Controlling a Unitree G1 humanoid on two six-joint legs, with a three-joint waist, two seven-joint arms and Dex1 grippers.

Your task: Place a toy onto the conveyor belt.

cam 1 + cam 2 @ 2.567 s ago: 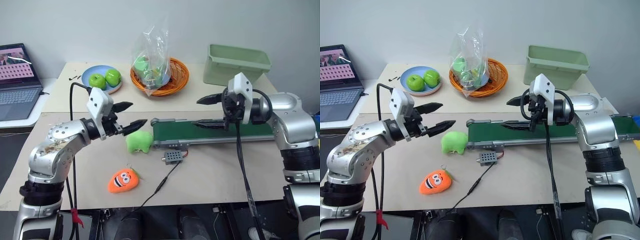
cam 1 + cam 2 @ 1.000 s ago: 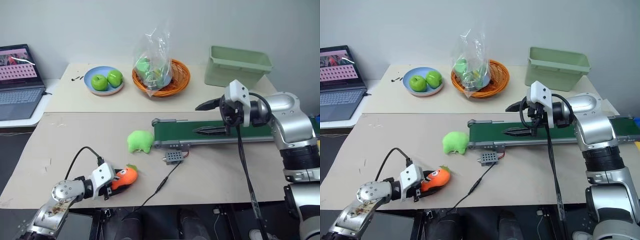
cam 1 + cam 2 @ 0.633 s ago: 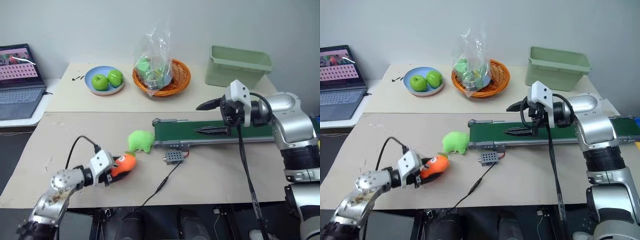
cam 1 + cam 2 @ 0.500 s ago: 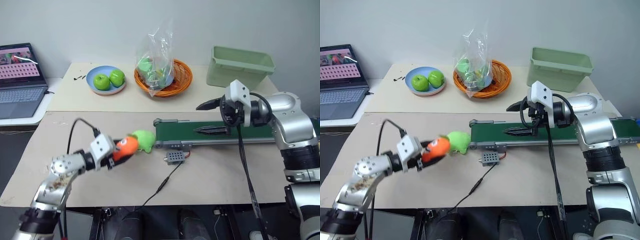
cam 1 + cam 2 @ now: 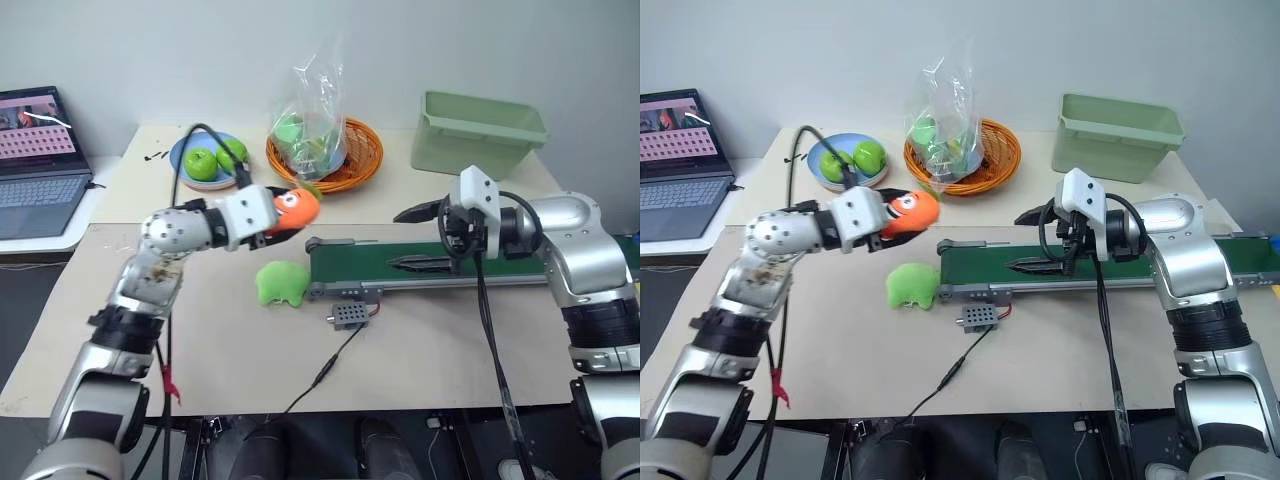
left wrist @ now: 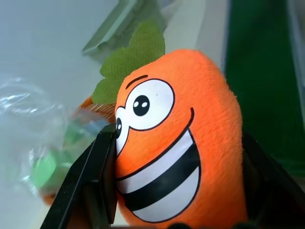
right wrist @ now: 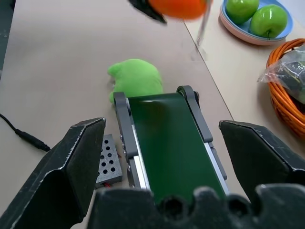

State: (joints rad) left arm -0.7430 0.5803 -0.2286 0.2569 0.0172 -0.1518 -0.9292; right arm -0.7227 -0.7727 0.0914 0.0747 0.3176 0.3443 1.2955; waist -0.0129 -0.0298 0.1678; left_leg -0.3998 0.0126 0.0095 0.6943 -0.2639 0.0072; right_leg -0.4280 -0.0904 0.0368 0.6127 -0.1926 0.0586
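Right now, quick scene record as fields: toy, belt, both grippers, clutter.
toy: orange carrot plush, held in the air, just short of the belt's near end
conveyor belt: dark green, nothing lying on it
left gripper: shut on the toy
right gripper: open, poised over the belt
green plush: on the table by the belt's end roller
behind: apples on blue plate, orange basket, pale green bin

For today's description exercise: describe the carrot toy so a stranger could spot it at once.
Start at the dark green conveyor belt and go to its left end. Just above it, the left gripper holds the carrot toy in the air. It is orange with a cartoon face, unlike the plain lime-green plush on the table below.
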